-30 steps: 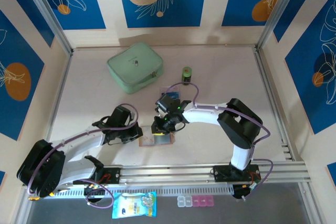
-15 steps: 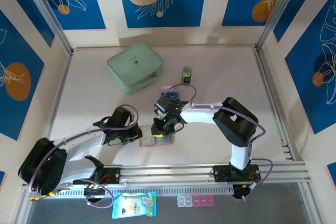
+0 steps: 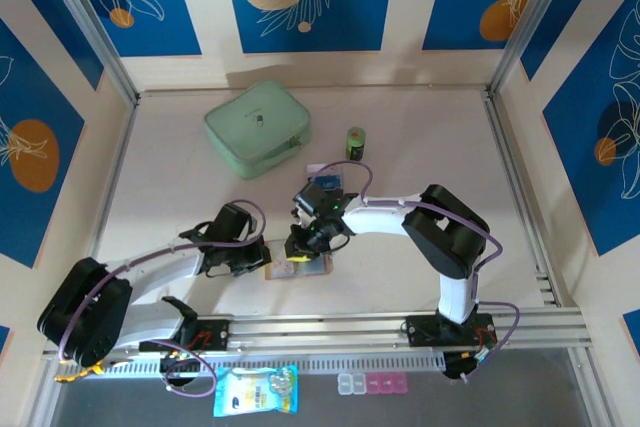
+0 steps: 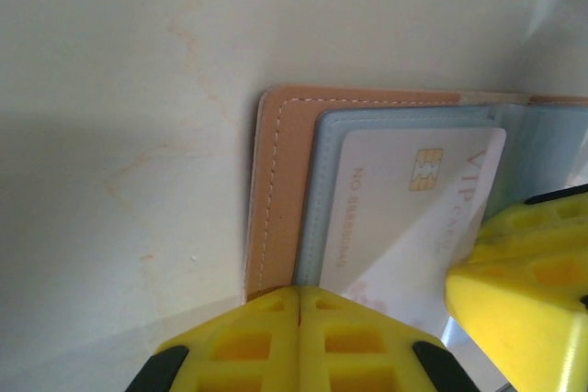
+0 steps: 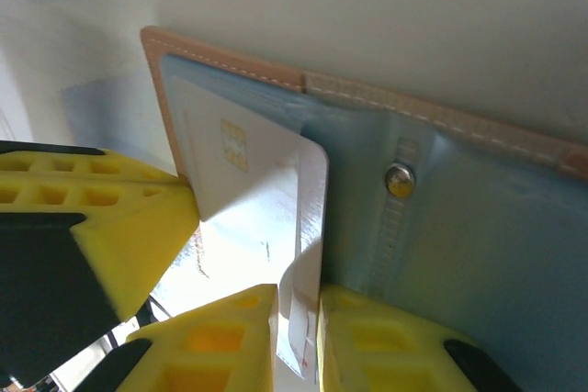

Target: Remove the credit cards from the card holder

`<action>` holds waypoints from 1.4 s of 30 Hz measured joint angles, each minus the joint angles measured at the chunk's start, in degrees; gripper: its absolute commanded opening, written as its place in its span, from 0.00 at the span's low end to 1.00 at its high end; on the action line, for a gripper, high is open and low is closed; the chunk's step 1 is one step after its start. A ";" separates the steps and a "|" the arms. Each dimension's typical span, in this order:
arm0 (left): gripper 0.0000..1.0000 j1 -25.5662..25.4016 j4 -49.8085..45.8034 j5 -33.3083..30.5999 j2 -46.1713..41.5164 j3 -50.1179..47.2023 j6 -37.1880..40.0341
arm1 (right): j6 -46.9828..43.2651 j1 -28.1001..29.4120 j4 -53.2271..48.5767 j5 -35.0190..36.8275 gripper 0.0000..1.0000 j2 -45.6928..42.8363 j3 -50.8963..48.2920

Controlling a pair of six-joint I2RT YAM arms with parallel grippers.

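Card holder lies open. Right wrist view: right gripper closing on white credit card. Left wrist view: left gripper clenched.

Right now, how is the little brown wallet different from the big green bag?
The wallet is brown and small; the green bag is much bigger. The wallet lies open, a white card showing; the bag looks closed. The left gripper and right gripper are at the wallet; nothing touches the bag. Both lie flat on the table.

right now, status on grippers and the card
left gripper shut, down on holder edge. right gripper closing on card, card partly out of pocket. left gripper close beside it.
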 measured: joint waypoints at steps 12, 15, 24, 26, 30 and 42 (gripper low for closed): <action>0.03 0.09 -0.35 0.02 1.22 1.05 0.04 | 1.09 -1.05 3.69 -1.53 0.15 -0.09 -1.77; 0.03 0.11 -0.39 0.02 1.22 1.09 0.07 | 1.53 -1.38 5.27 -2.12 0.13 -0.42 -2.95; 0.03 0.11 -0.55 0.00 1.22 1.11 0.24 | 3.04 -1.75 8.17 -2.56 0.13 -1.90 -5.07; 0.03 0.11 -0.59 0.00 1.22 1.11 0.46 | 3.28 -1.75 8.87 -2.58 0.13 -2.12 -5.66; 0.02 0.11 -0.68 0.00 1.22 1.11 0.79 | 3.69 -1.75 9.66 -2.56 0.11 -2.49 -6.21; 0.02 0.11 -0.68 0.00 1.33 1.11 1.11 | 3.82 -2.01 8.81 -1.68 0.11 -3.61 -6.58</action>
